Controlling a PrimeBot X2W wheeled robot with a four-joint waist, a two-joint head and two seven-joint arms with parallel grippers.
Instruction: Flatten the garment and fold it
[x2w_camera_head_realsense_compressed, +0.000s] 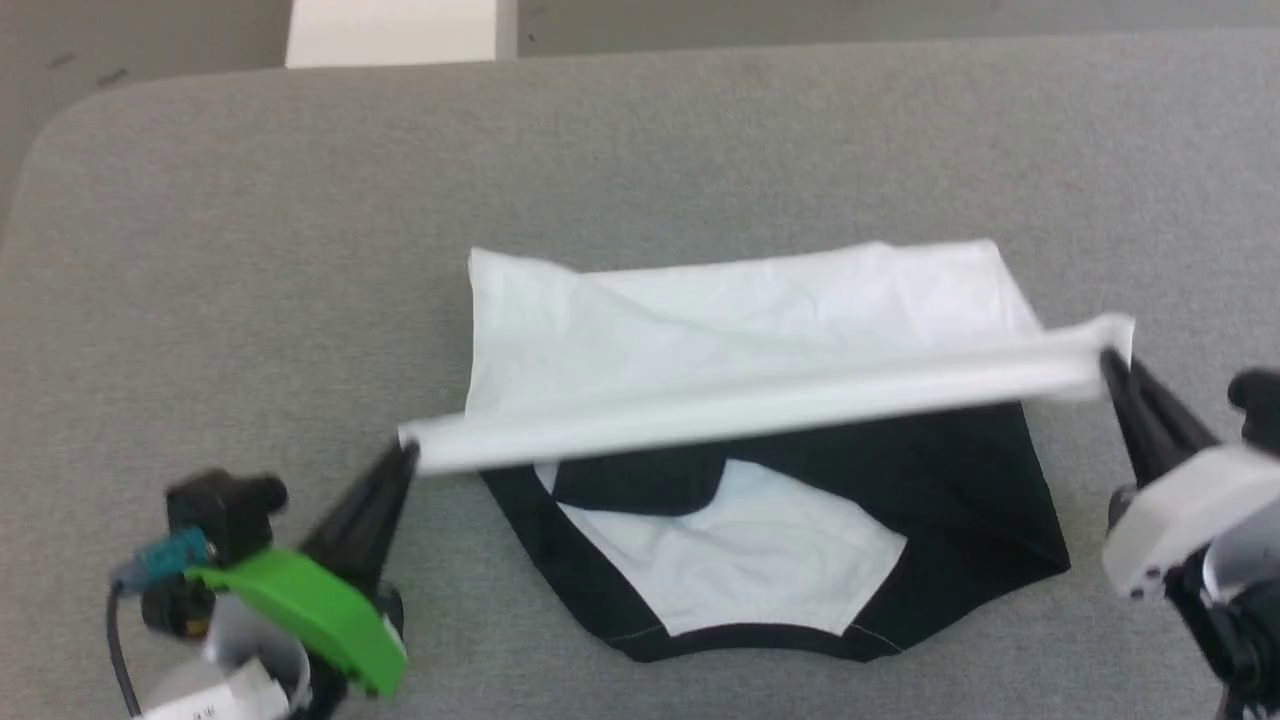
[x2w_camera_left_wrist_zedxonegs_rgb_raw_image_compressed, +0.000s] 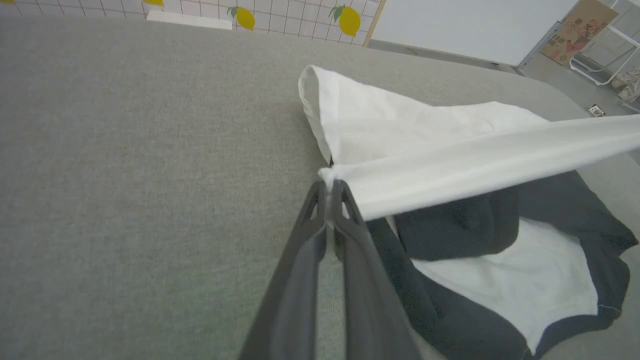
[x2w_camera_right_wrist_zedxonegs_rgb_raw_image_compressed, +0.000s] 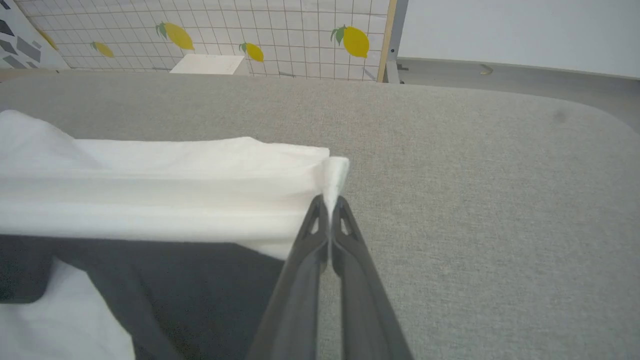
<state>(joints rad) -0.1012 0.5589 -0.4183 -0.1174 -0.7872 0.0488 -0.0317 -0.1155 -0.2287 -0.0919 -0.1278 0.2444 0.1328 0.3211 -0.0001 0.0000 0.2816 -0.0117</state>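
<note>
Nearest, the left gripper (x2w_camera_head_realsense_compressed: 408, 458) and the right gripper (x2w_camera_head_realsense_compressed: 1108, 362) are each pinched tight on one end of the white edge of the garment (x2w_camera_head_realsense_compressed: 760, 545). This edge is stretched in the air above its black shoulders on the grey table (x2w_camera_head_realsense_compressed: 250, 250); beyond, the white body rests there. The fold seems in progress: next both arms should carry the edge evenly and lay it down.

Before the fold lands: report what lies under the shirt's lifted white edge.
Black sleeve fabric and a white panel of the same soft long-sleeved shirt, on the grey cloth-covered table. Whatever sits directly beneath the stretched edge is hidden.
</note>
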